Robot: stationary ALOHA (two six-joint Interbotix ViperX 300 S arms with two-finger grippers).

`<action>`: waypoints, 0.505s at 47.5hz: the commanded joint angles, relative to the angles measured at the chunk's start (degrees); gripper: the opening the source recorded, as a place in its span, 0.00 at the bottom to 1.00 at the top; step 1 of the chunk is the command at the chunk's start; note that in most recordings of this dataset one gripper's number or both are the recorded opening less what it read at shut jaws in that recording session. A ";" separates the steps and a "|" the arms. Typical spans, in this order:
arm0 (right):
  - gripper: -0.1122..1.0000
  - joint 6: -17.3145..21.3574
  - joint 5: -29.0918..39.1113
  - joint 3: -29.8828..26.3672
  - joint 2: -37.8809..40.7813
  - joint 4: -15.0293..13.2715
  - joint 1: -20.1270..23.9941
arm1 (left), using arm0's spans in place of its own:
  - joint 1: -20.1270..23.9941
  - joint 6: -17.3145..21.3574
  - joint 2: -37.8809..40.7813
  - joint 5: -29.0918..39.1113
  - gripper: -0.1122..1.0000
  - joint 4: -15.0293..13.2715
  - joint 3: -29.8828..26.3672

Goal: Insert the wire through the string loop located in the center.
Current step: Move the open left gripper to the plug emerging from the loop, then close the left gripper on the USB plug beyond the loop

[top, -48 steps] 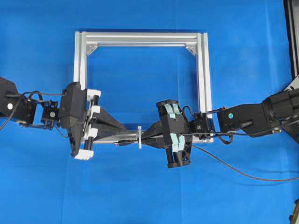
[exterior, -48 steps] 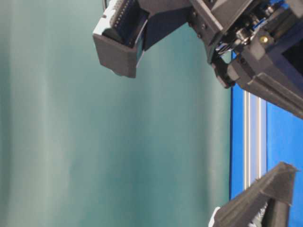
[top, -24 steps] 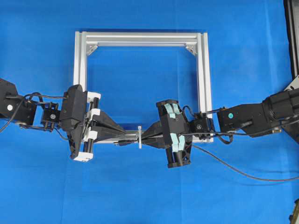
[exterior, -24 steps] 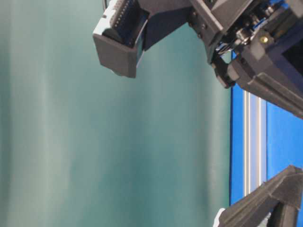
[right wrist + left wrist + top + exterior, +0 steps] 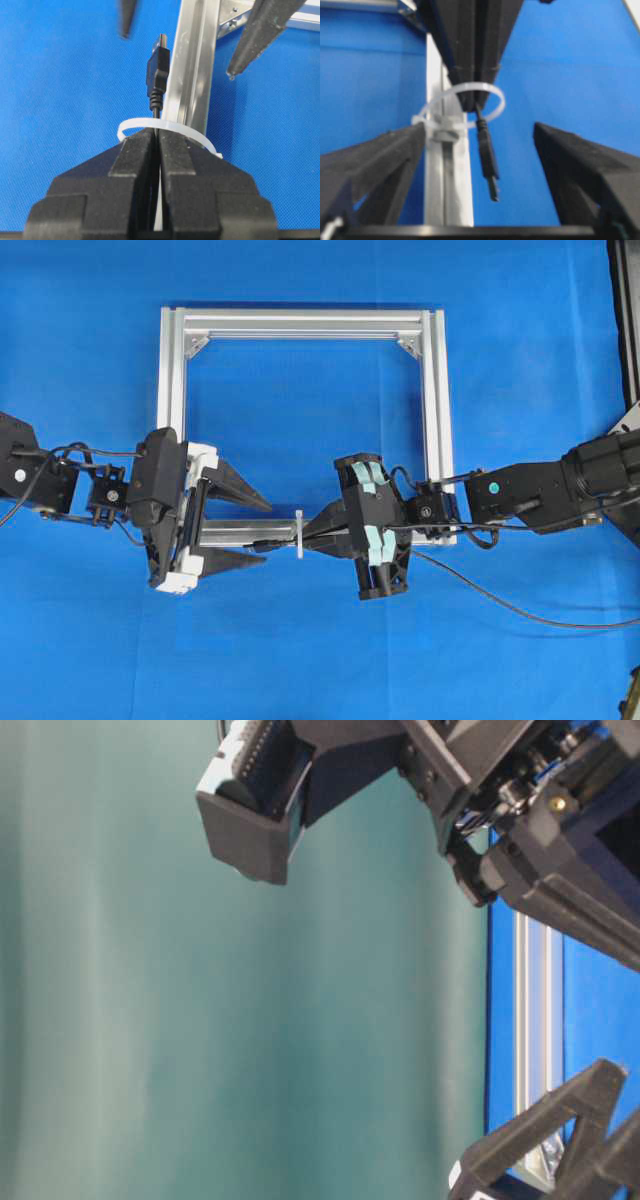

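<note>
The white string loop (image 5: 299, 533) stands on the near bar of the aluminium frame (image 5: 431, 390). The black wire (image 5: 500, 605) runs through my right gripper (image 5: 306, 534), which is shut on it right at the loop. Its plug tip (image 5: 262, 540) sticks out on the loop's left side. In the left wrist view the plug (image 5: 488, 157) hangs through the loop (image 5: 496, 102), untouched, between the spread fingers of my open left gripper (image 5: 479, 128). The right wrist view shows the plug (image 5: 157, 75) beyond the loop (image 5: 172, 126) and my right gripper (image 5: 158, 134).
The square frame lies on a blue cloth (image 5: 300, 660). A slack length of wire trails off to the right edge. The table-level view shows the frame bar (image 5: 535, 1010), the right arm high up and the left fingers (image 5: 545, 1130) low at the right.
My left gripper has opened wide and let go of the plug. The right gripper and the wire have stayed put.
</note>
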 commanded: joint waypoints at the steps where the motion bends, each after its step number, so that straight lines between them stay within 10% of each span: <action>1: 0.07 -0.09 -0.35 -0.70 -0.79 0.09 0.09 | -0.53 0.00 -1.14 -0.26 0.91 0.18 -0.79; 24: 0.07 -0.09 -0.26 -0.70 -0.79 0.09 0.09 | -0.53 -0.18 1.49 5.10 0.92 0.09 -2.81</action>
